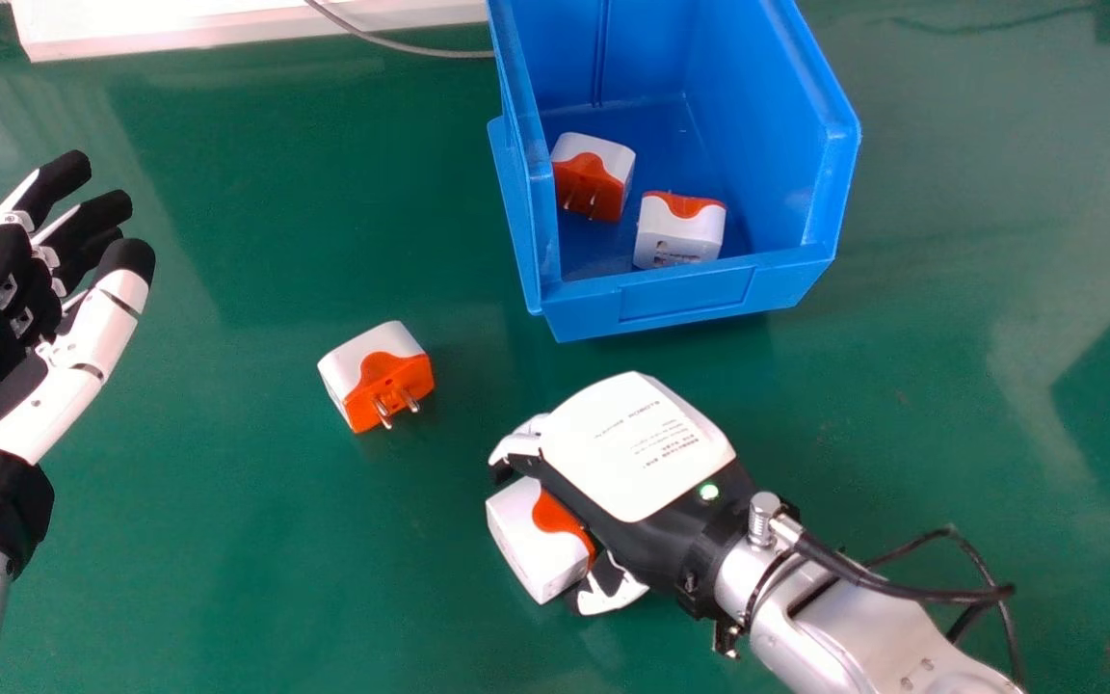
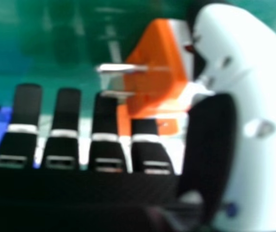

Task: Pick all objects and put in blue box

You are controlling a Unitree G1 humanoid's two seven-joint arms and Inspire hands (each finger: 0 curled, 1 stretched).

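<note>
The right hand [image 1: 637, 463] is fairly open about one plug [image 1: 531, 540], fingers at one end and thumb at the other, on the robot's side of the blue box [image 1: 690, 289]; how firmly it grips, I cannot tell. Another plug [image 1: 377, 376] lies on the table [image 1: 227, 540] nearer than the box and left of it, prongs [image 1: 396, 400] showing. Two plugs [image 1: 680, 231] sit inside the box. The left hand [image 1: 73, 366] is wide and empty, well left of the box. The plugs look light, stiff and smooth, so could slip; best pinched across the white casing, clear of the prongs.
</note>
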